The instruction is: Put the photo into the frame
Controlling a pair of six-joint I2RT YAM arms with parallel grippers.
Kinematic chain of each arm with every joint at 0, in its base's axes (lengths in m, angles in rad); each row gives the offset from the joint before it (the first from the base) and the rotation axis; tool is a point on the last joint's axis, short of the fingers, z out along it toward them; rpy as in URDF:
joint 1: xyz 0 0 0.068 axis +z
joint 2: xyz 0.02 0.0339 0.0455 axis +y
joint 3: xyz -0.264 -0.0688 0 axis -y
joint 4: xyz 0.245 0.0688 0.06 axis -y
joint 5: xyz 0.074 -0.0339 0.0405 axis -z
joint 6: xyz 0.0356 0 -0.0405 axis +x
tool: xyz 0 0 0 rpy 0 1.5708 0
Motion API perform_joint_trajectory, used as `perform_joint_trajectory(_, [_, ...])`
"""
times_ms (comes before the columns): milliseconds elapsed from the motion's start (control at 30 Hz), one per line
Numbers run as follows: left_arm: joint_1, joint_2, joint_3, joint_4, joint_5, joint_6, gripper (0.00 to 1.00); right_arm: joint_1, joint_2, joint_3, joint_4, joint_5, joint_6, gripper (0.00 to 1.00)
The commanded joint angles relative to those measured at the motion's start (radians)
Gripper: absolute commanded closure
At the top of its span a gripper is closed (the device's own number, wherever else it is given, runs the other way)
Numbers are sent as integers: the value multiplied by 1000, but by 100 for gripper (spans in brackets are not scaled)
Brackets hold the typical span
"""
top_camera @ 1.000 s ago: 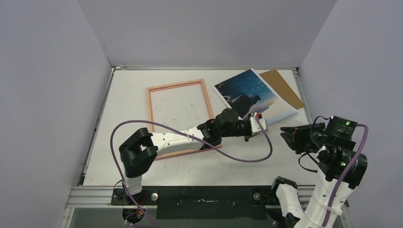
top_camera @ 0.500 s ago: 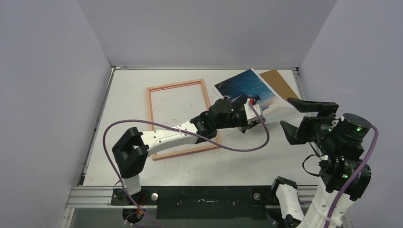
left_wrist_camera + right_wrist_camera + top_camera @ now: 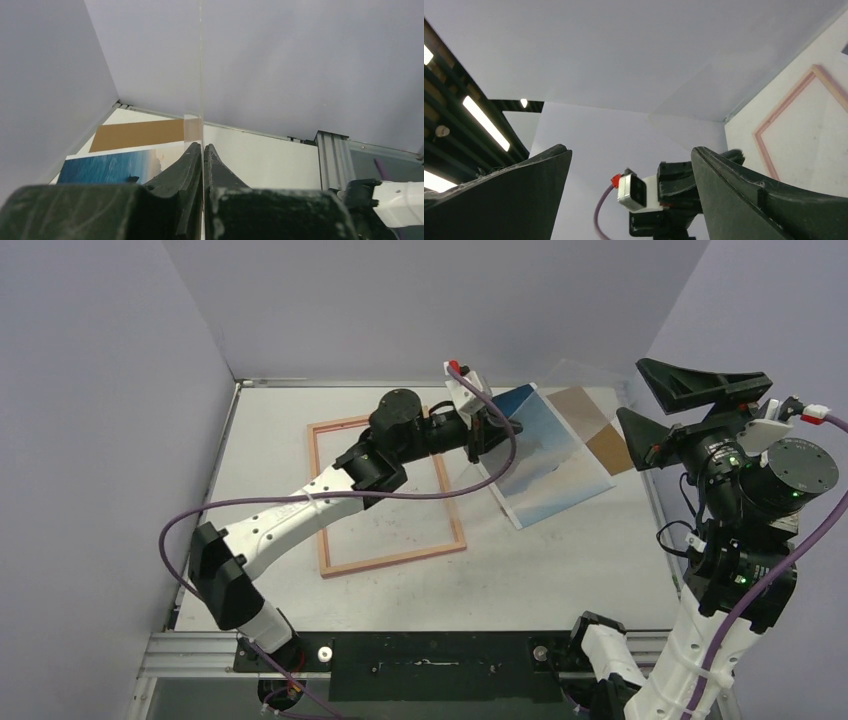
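The left end effector [image 3: 202, 148] pinches the edge of a clear transparent sheet [image 3: 201, 75], raised over the glossy blue seascape photo [image 3: 550, 455] — on the white bench [image 3: 270, 440] beside the thin pink rectangular frame [image 3: 318, 490]; the right end effector [image 3: 630, 149] gapes wide. Slim grip — the sheet may slip onto the photo.

Photo [image 3: 107, 167] partly behind left tool [image 3: 202, 148]

brown board [image 3: 612, 447], clear sheet [image 3: 585, 380]
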Motion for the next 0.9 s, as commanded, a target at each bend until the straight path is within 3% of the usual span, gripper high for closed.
perform_joint_trajectory(0, [2,-161,73,-48,9,-13,100,6,6,28,243,-34,-17,6])
perform_joint_trajectory(133, [36,-239,117,-173,-65,16,100,8,26,51,359,-55,-48,6])
perform_joint_trajectory(267, [70,-302,146,-236,-149,15,100,9,57,84,333,-54,-208,6])
perform_joint_trajectory(433, [116,-318,210,-335,-196,4,100,16,51,-23,502,-59,-203,6])
perform_joint_trajectory(700, [183,-267,343,-402,-209,-28,100,36,78,-106,572,-35,-306,5])
perform_joint_trajectory(800, [218,-173,518,-572,-178,-39,100,45,89,-187,626,16,-315,5])
perform_joint_trajectory(867, [222,-141,557,-607,-204,-23,100,62,104,-222,618,50,-335,5])
